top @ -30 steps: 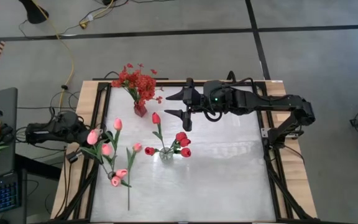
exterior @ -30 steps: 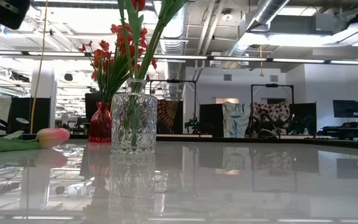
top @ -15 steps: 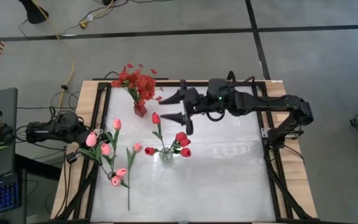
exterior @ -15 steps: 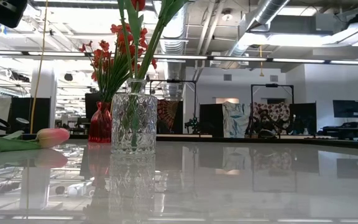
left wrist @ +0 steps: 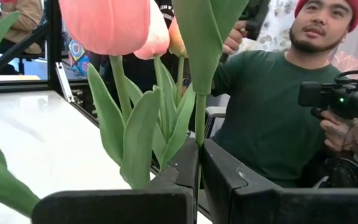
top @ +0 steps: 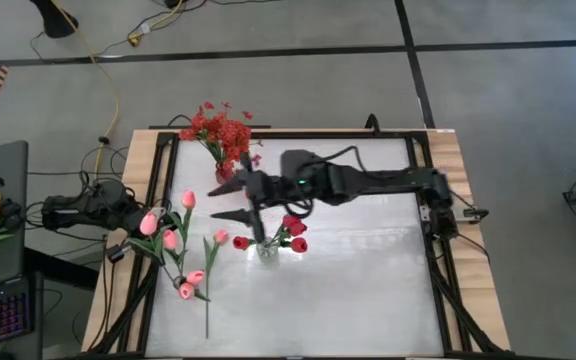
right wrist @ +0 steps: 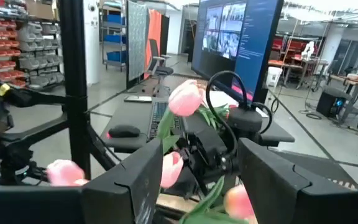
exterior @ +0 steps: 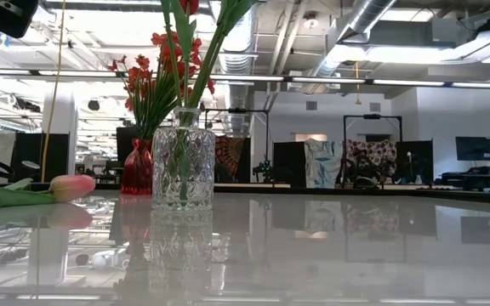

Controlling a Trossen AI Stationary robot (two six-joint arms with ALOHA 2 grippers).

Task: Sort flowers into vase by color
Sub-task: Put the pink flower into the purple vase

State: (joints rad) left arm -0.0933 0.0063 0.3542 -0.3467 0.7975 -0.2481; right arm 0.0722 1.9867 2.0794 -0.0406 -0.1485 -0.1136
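Left pincer (left wrist: 197,177) clamped on pink tulip stems (left wrist: 199,124); person (left wrist: 272,118) seated beyond table (left wrist: 36,137).

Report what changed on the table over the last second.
The right gripper swept with open jaws from the table's middle toward the left side, and is now over the clear vase of red tulips. The left gripper stayed shut on the pink tulips; vases and loose flowers did not move.

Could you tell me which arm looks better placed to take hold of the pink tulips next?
Probably the left: the left gripper is shut on a pink tulip's thin green stem at the table's left edge, while the right gripper hangs open beside the clear glass vase.
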